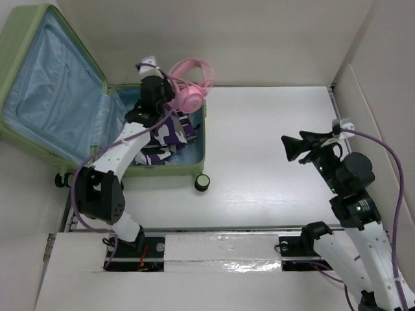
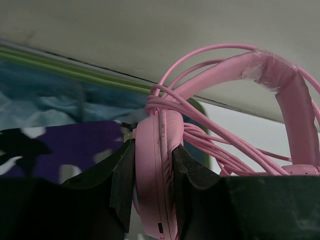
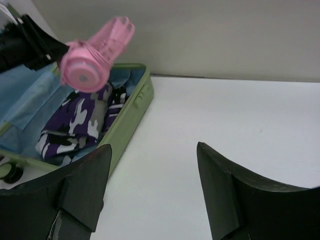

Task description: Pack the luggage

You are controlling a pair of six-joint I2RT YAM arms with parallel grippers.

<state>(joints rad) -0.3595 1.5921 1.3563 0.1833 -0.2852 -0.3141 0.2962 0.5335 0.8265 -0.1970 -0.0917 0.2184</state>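
The luggage [image 1: 23, 71], a light-green suitcase with blue lining, lies open at the table's far left, its lid leaning back. A purple camouflage garment [image 1: 167, 135] lies in its base. My left gripper [image 1: 161, 91] is shut on an earcup of pink headphones [image 1: 192, 83], held above the base's far right corner. In the left wrist view the earcup sits squeezed between the fingers [image 2: 125, 170], with the headband [image 2: 290, 100] and wound cable arching right. My right gripper [image 1: 293, 146] hovers open over the bare table, nothing between its fingers [image 3: 85, 185]. The right wrist view shows the headphones [image 3: 92, 57] over the luggage [image 3: 127, 117].
White walls enclose the table [image 1: 272, 162] at the back and right. A black-and-green wheel [image 1: 203, 183] juts from the suitcase's near edge. A shiny taped strip [image 1: 220, 249] runs between the arm bases.
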